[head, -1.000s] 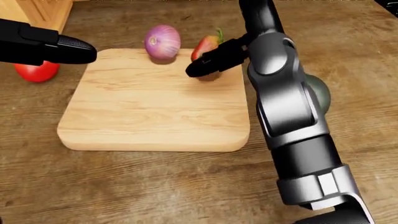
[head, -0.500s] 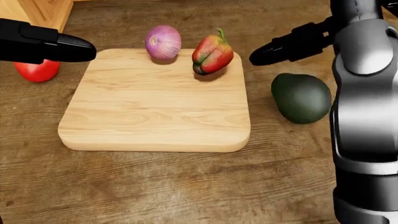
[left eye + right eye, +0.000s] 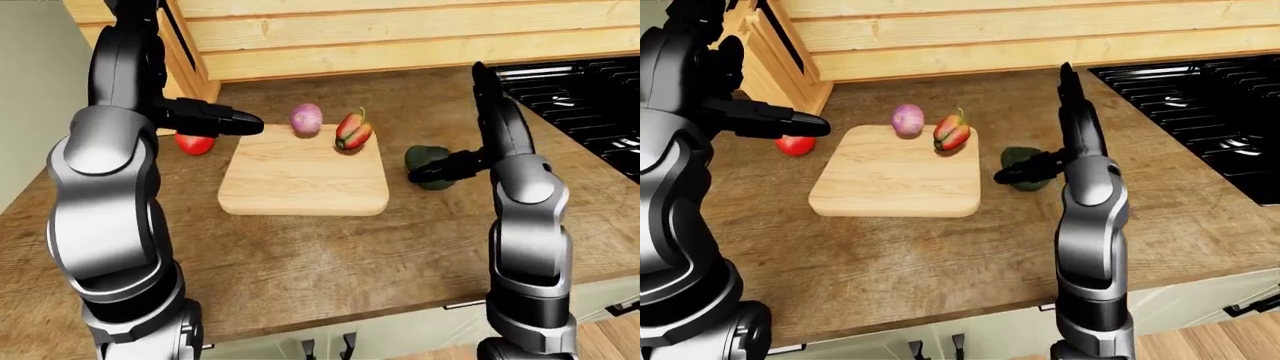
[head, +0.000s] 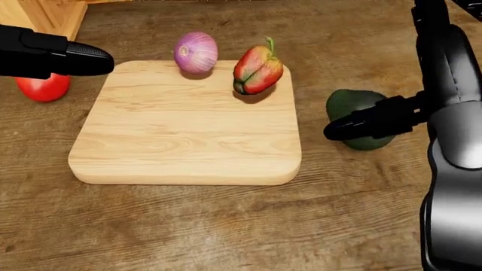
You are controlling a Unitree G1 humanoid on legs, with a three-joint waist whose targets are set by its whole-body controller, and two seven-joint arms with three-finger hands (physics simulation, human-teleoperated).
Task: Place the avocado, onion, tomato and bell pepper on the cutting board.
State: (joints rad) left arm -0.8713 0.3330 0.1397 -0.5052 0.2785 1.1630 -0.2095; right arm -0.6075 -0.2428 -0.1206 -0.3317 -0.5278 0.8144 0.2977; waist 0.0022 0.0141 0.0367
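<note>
A wooden cutting board (image 4: 181, 135) lies on the wooden counter. The purple onion (image 4: 196, 52) sits at its top edge, and the red-green bell pepper (image 4: 258, 70) rests on its top right corner. The red tomato (image 4: 43, 88) lies on the counter left of the board. The dark green avocado (image 4: 354, 104) lies right of the board. My right hand (image 4: 337, 130) hovers across the avocado with black fingers stretched out, open, hiding its middle. My left hand (image 4: 98, 61) hangs open and empty just above the tomato, at the board's top left corner.
A black stove (image 3: 1200, 97) takes up the counter's right side. A wooden block (image 4: 45, 17) stands at the top left of the head view, and a plank wall (image 3: 400, 37) runs behind the counter. The counter's near edge (image 3: 940, 315) shows low in the eye views.
My right hand left the bell pepper on the board, swung right and came down over the avocado. The left hand has stayed where it was.
</note>
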